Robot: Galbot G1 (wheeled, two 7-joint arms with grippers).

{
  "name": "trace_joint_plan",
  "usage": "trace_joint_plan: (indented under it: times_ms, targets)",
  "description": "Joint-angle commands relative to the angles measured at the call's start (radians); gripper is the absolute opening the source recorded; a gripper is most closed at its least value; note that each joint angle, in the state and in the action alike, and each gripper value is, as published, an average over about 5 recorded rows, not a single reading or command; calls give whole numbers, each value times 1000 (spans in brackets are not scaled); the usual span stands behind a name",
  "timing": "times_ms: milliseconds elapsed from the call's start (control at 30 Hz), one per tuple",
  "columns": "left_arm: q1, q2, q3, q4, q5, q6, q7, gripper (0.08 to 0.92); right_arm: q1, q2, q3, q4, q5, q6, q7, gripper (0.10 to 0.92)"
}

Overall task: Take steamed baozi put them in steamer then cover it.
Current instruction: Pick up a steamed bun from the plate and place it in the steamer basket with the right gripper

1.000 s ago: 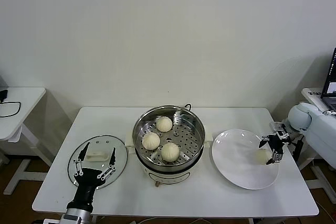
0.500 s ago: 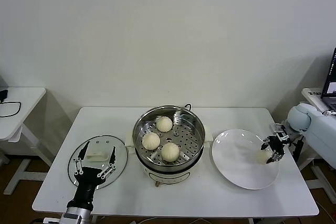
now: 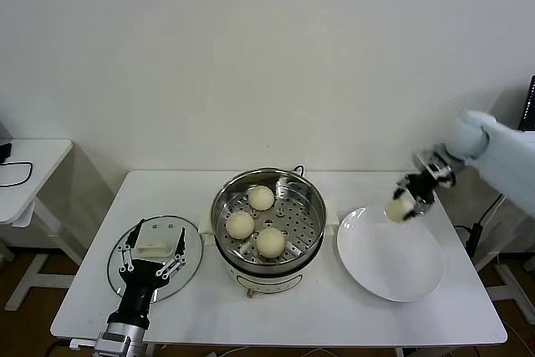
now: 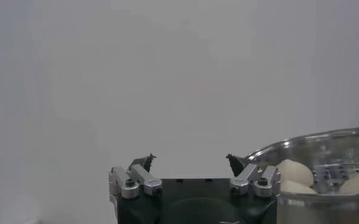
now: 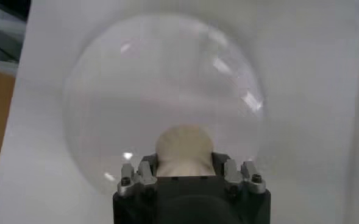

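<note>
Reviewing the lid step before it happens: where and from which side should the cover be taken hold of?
Grip the cream oblong handle at the centre of the cover, coming from straight above. The glass lies flat on the table, so only that raised handle gives purchase; close across its narrow width. The open left hand hovers there.

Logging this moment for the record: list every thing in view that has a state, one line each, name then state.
steamer: uncovered, three baozi on its tray
fourth baozi: gripped, lifted above the plate's far edge
right gripper: shut on that baozi
plate: bare
cover: flat on the table, left of the steamer
left gripper: open, over the cover's handle
</note>
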Motion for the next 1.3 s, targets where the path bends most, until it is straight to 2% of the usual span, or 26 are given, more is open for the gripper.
trace_joint_plan:
  times_ms: [33,267,533,733,1300]
  targets:
    - [-8,5,8,4,-7,-1,-2,823,378,193,-259,165,350,-104,3,621]
    - [-8,2,13,10,-7,-7,-2,823,387,327,-309,199,414,-164,55,620]
    - [-11,-4,13,5,-7,-7,-3,823,313,425,-345,195,346,-216,107,619]
    - [-8,-10,11,5,-8,-11,-4,823,239,452,-345,150,279,-227,120,619]
    - [-9,-20,8,10,-10,-13,-5,823,141,487,-347,67,229,-217,153,625]
